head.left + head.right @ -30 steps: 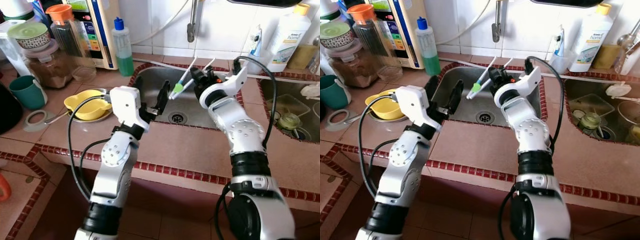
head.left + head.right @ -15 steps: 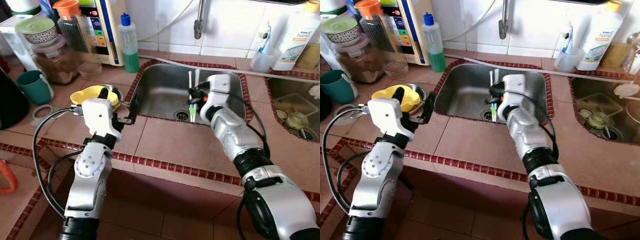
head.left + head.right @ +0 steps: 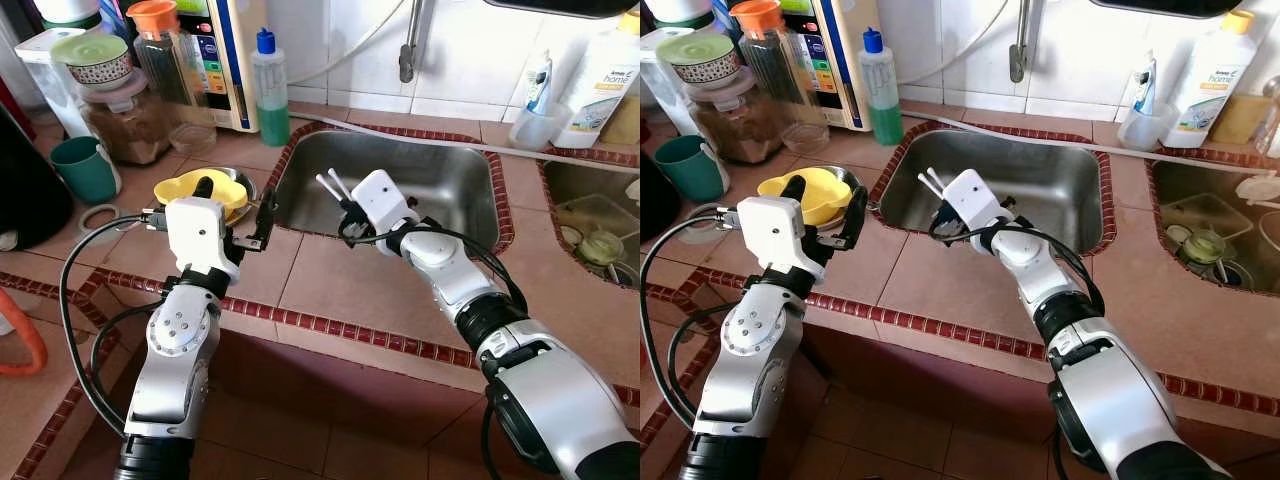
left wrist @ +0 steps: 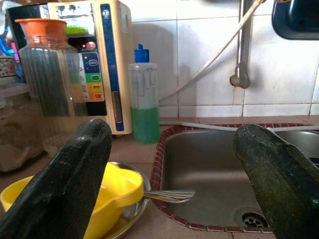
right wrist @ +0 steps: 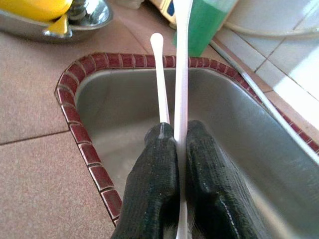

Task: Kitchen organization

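Right wrist view shows two thin white sticks [image 5: 180,74] clamped between the black fingers [image 5: 154,189] of the right gripper [image 3: 347,222]; the fingers are closed tight on them, with the stick ends projecting forward past the fingertips. What lies at the sticks' other ends cannot be made out. From the head views, this gripper sits over the near left corner of the steel sink [image 3: 440,185], just above its red tile rim, and the sticks point up and toward the robot's left.

Left gripper [image 3: 236,205] hovers over the counter [image 3: 340,280] beside the sink's left rim, fingers spread wide and holding nothing. Directly past it stand a yellow bowl [image 3: 200,192] in a metal dish, with a wire whisk reaching toward the sink rim. Further back stand a green soap bottle [image 3: 269,80], an orange-lidded jar [image 3: 165,55] and a teal mug [image 3: 86,166].
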You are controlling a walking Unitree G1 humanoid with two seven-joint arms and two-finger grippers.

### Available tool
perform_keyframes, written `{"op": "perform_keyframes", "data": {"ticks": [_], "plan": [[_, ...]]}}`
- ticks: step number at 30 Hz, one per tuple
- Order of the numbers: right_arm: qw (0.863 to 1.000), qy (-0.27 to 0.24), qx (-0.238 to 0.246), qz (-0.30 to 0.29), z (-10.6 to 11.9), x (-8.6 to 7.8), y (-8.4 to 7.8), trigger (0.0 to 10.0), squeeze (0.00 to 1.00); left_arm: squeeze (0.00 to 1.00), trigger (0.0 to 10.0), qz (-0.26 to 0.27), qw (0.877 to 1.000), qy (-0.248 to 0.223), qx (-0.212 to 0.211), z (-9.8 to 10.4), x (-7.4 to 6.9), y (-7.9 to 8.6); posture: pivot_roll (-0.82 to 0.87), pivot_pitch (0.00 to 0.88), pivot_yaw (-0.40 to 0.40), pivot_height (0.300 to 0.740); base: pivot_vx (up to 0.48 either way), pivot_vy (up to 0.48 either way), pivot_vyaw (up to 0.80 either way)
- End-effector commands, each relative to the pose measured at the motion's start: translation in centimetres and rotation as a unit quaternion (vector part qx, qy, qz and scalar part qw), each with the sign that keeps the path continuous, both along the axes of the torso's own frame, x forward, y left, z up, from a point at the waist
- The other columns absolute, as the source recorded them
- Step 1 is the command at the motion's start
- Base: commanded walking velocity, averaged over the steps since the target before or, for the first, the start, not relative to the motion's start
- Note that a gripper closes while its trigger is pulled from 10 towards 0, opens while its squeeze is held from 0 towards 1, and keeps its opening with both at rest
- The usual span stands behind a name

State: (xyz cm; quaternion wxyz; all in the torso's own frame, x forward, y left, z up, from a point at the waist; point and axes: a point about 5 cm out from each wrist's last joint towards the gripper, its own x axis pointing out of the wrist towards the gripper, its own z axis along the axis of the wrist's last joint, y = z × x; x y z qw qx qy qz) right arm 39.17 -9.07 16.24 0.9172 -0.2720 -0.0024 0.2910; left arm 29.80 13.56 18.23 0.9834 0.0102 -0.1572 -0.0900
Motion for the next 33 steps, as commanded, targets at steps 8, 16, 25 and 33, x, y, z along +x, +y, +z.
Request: {"op": "perform_keyframes", "data": {"ticks": [8, 16, 25, 33], "plan": [[0.994, 0.03, -0.087, -0.051, -2.5, -0.2, -2.8, 10.0, 1.0, 0.0, 10.0, -0.022, 0.998, 0.04, 0.031, -1.5, 0.5, -0.6, 0.07, 0.071, 0.038, 0.74, 0.0, 0.0, 0.0], [0.99, 0.03, -0.071, -0.118, -2.8, 0.0, -5.0, 10.0, 1.0, 0.0, 10.0, -0.03, 0.998, 0.048, 0.024, -1.8, 0.7, -1.4, 0.06, 0.066, 0.043, 0.74, 0.0, 0.0, 0.0], [0.99, 0.022, -0.036, -0.137, -2.4, 0.1, -5.4, 10.0, 1.0, 0.0, 10.0, -0.029, 0.998, 0.05, 0.026, -1.9, 1.0, -1.3, 0.04, 0.067, 0.039, 0.74, 0.0, 0.0, 0.0], [0.985, 0.017, 0.099, -0.142, -0.8, 0.4, -4.9, 10.0, 1.0, 0.0, 10.0, -0.027, 0.998, 0.051, 0.034, -2.1, 1.1, -1.6, 0.04, 0.072, 0.03, 0.74, 0.0, 0.0, 0.0]]}}
